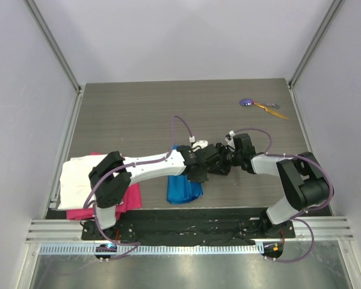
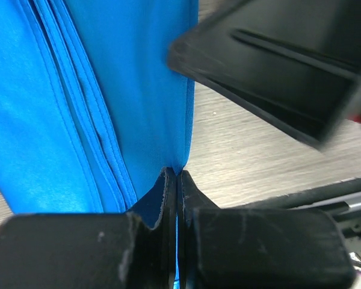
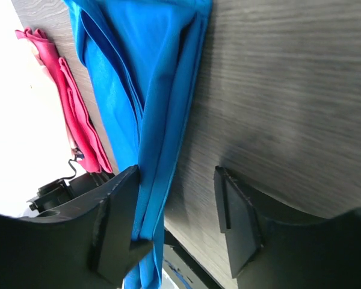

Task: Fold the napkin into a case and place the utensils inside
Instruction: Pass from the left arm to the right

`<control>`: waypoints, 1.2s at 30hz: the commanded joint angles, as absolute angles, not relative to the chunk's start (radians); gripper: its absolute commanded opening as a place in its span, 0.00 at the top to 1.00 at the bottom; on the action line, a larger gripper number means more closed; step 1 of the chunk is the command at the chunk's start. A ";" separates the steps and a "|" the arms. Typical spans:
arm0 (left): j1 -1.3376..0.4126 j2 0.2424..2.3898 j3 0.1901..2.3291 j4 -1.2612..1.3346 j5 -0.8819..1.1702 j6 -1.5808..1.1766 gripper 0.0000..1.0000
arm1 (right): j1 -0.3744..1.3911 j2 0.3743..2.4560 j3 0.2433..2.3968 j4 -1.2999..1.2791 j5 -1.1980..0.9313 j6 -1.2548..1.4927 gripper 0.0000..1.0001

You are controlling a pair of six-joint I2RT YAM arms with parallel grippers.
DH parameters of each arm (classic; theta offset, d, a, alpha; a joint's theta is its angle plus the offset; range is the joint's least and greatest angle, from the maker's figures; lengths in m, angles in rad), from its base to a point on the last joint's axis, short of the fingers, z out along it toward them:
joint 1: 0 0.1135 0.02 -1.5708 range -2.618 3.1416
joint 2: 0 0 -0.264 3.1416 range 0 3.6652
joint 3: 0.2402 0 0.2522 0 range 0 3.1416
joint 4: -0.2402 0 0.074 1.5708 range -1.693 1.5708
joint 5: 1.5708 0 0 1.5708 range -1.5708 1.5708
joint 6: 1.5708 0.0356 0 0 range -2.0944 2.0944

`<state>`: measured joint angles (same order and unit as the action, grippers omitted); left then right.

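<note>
While the left fingers [image 2: 198, 211] pinch the napkin [image 2: 78, 90], the spread right fingers [image 3: 117, 223] could snag one layer, undoing folds.

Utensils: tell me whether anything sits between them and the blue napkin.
No loose object does. Only the left arm and right arm, meeting at the napkin, hang over the table short of the utensils.
</note>
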<state>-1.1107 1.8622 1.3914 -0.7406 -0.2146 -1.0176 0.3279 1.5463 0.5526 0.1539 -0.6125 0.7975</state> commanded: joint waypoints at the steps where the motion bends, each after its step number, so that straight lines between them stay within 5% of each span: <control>1: -1.108 1.813 1.384 -0.698 -0.196 -1.022 1.00 | 0.350 1.588 0.595 0.256 -0.612 0.842 0.43; 9: -1.108 1.824 1.381 -0.681 -0.181 -1.022 1.00 | 0.354 1.617 0.600 0.284 -0.595 0.858 0.62; 12: -1.108 1.827 1.373 -0.658 -0.161 -1.016 1.00 | 0.356 1.620 0.603 0.285 -0.589 0.856 0.86; 15: -1.106 1.830 1.367 -0.640 -0.126 -1.008 0.99 | 0.354 1.618 0.601 0.288 -0.584 0.856 0.99; 17: -1.108 1.824 1.362 -0.627 -0.117 -0.996 0.92 | 0.354 1.615 0.600 0.288 -0.584 0.854 0.99; 21: -1.094 1.776 1.341 -0.621 -0.143 -0.994 0.56 | 0.356 1.600 0.595 0.273 -0.566 0.851 0.99; 23: -1.059 1.735 1.319 -0.614 -0.143 -0.999 0.52 | 0.354 1.591 0.598 0.249 -0.554 0.830 0.99; 25: -1.022 1.711 1.292 -0.604 -0.137 -0.997 0.55 | 0.356 1.580 0.604 0.229 -0.534 0.815 0.99; 30: -0.852 1.663 1.214 -0.528 -0.114 -0.988 0.83 | 0.359 1.557 0.615 0.178 -0.506 0.784 0.99; 36: -0.744 1.718 1.151 -0.451 -0.117 -0.976 0.91 | 0.390 1.526 0.649 0.103 -0.442 0.756 0.99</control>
<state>-0.7650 1.6871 1.1774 -0.5304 -0.1184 -0.9943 0.3687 1.5795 0.5987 0.1459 -0.5045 0.7986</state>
